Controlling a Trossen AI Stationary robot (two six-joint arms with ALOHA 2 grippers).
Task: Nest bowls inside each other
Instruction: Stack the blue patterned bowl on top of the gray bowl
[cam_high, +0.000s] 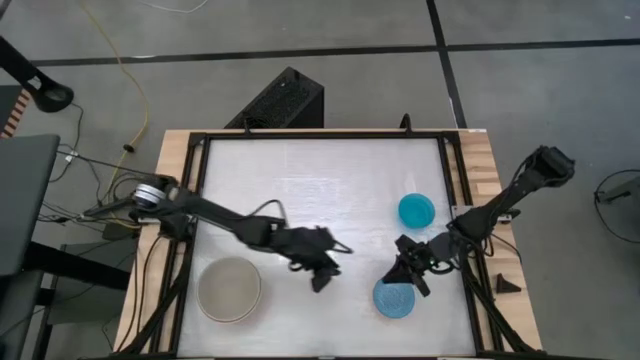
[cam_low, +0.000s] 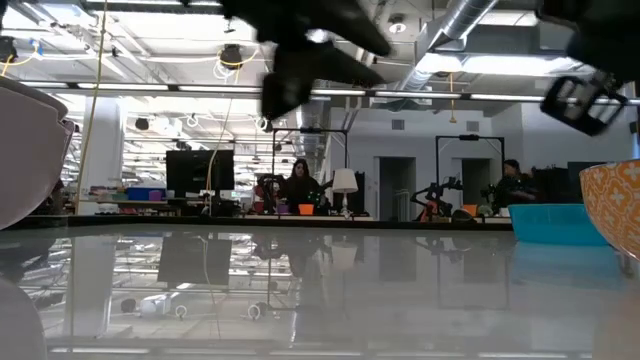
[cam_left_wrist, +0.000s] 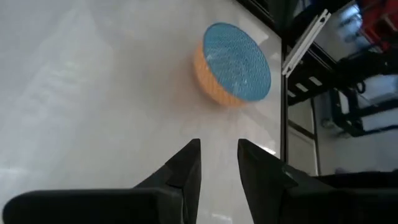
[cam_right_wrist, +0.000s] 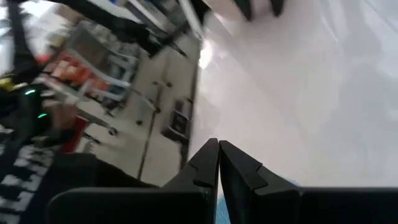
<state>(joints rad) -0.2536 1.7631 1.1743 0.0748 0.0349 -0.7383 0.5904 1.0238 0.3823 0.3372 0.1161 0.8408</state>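
Three bowls stand upright on the white table. A pale cream bowl (cam_high: 229, 288) is at the near left. A small teal bowl (cam_high: 416, 210) is at the right. A light blue bowl (cam_high: 396, 298), orange outside (cam_left_wrist: 233, 62), is at the near right. My left gripper (cam_left_wrist: 219, 155) hovers open over the table's middle (cam_high: 330, 268), pointing toward the light blue bowl, with nothing between its fingers. My right gripper (cam_right_wrist: 219, 148) is shut and empty, raised just on the far side of the light blue bowl (cam_high: 405, 272). In the low view both grippers hang well above the tabletop.
A black frame rail (cam_high: 455, 190) borders the tabletop. A black box (cam_high: 285, 100) sits on the floor beyond the far edge. A small dark wedge (cam_high: 508, 285) lies on the wooden strip at the right. Bare table spreads across the middle and far half (cam_high: 320, 180).
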